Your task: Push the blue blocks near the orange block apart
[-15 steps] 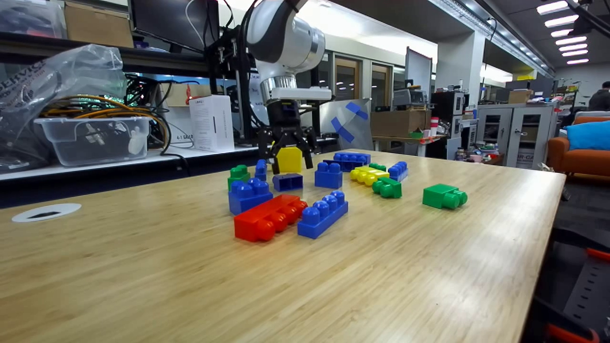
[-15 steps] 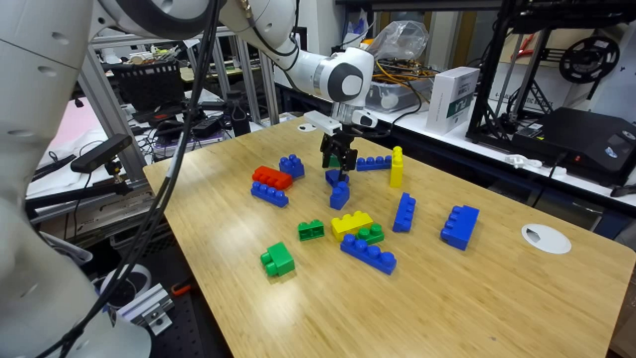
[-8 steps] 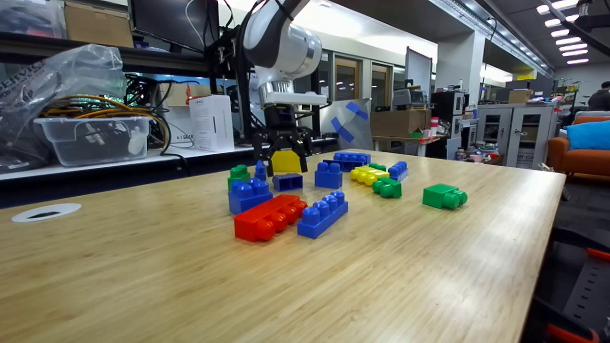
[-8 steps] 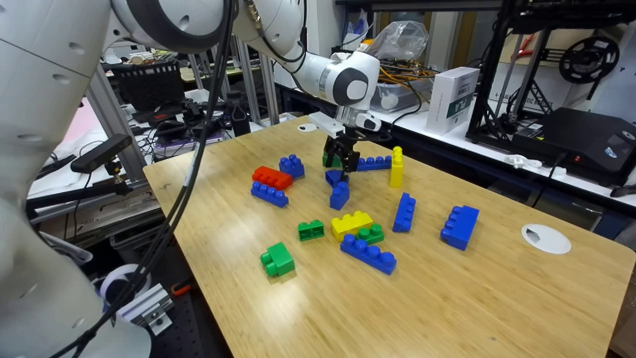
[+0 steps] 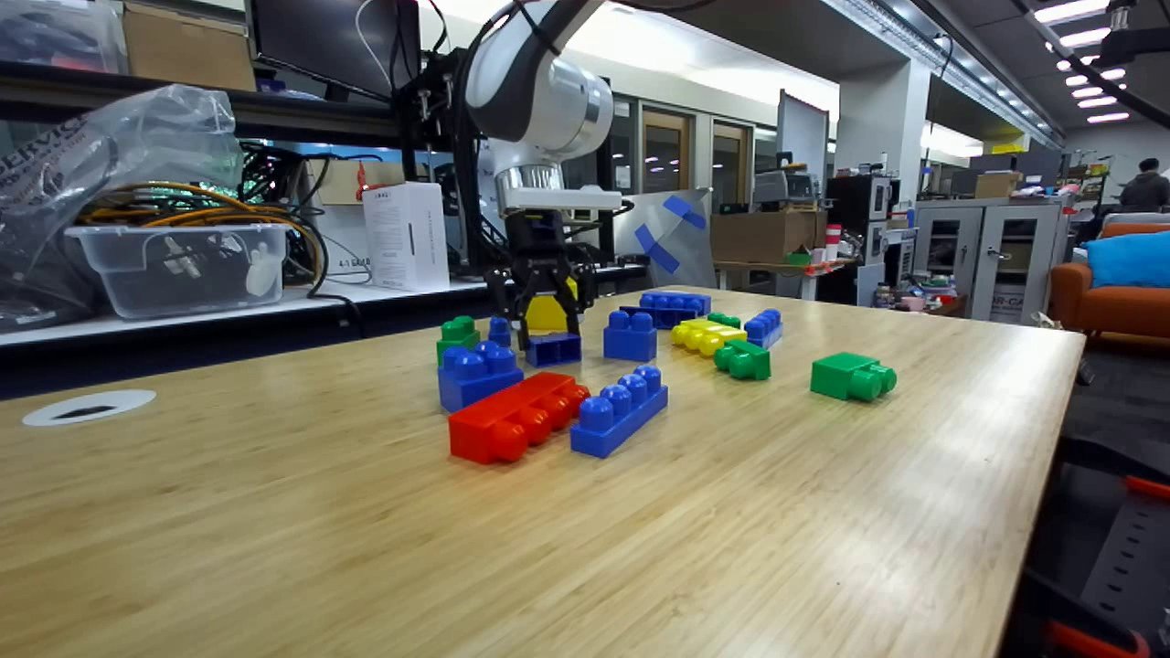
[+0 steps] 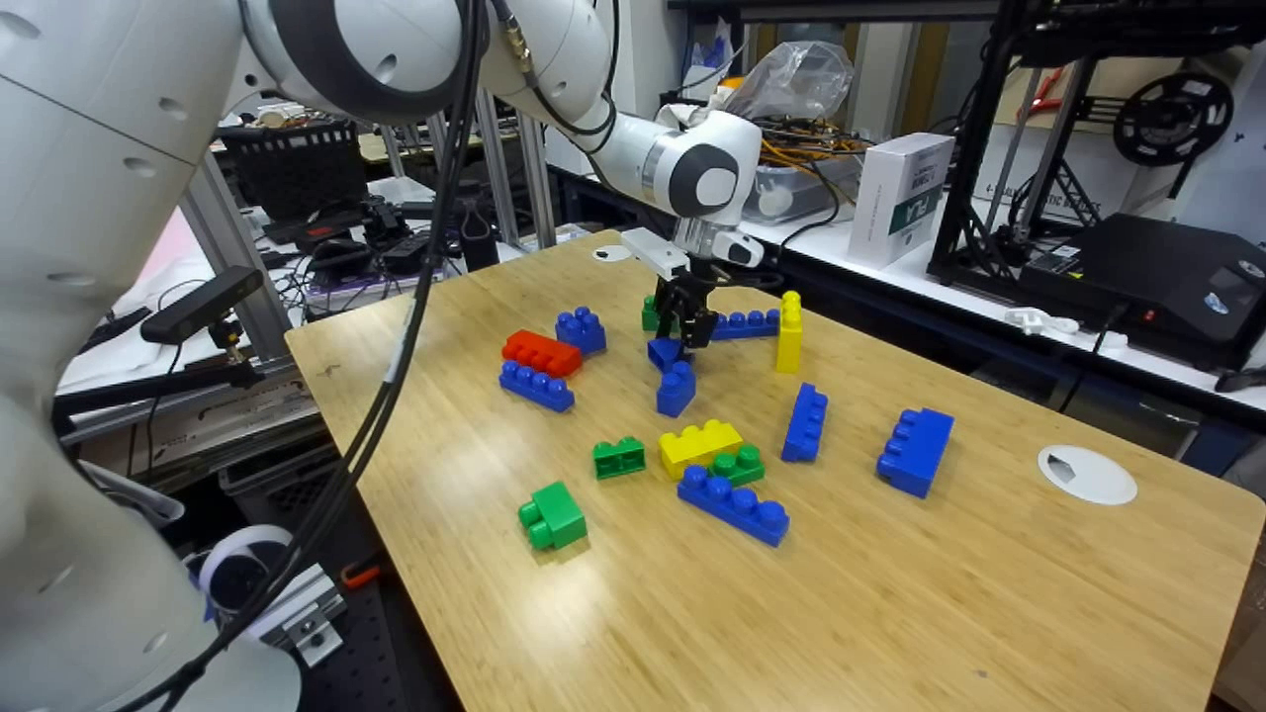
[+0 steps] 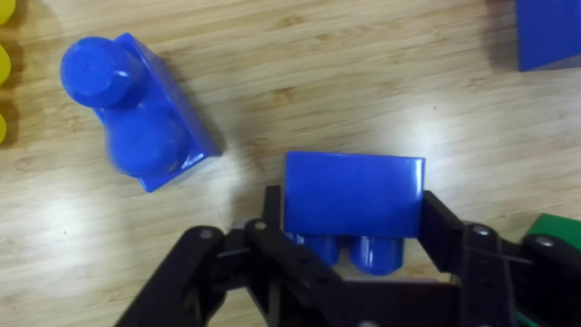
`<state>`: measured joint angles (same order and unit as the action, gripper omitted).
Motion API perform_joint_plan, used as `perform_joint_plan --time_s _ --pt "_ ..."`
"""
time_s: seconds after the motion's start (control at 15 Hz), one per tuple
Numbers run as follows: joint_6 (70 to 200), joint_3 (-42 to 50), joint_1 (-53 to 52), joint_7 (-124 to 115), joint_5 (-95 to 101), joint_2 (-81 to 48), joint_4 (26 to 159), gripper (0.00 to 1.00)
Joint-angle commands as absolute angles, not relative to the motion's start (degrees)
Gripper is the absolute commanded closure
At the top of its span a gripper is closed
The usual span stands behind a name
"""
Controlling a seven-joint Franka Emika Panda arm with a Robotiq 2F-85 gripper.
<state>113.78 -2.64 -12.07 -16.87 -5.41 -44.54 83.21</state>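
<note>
Red-orange and tipped on its side, the long studded brick (image 5: 503, 419) lies on the worktop (image 5: 777, 539), among the nearest bricks in an exterior view, with a slim four-stud blue brick (image 5: 623, 420) just beside it on the right and a chunky blue brick (image 5: 477, 380) just beyond on the left. Farther off, a two-stud blue brick (image 5: 555, 350) lies on its side between the jaws, which stand parted by about its width; I cannot tell whether they press on it. To its right another two-stud blue brick (image 5: 631, 342) sits studs up, and a green brick (image 5: 834, 376) lies on its side well apart at the right.
</note>
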Motion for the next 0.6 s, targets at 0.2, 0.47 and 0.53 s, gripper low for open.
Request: perform_joint_plan --time_s 0.2,0.47,0.53 --pt "113.4 -2.3 -12.6 -19.3 -4.7 -44.2 82.6 0.56" --pt "120.0 -0.3 -15.1 -23.3 0.1 -36.1 90.8 0.56" --pt "122.0 0.2 -15.9 -24.5 2.0 -33.0 94.0 0.56"
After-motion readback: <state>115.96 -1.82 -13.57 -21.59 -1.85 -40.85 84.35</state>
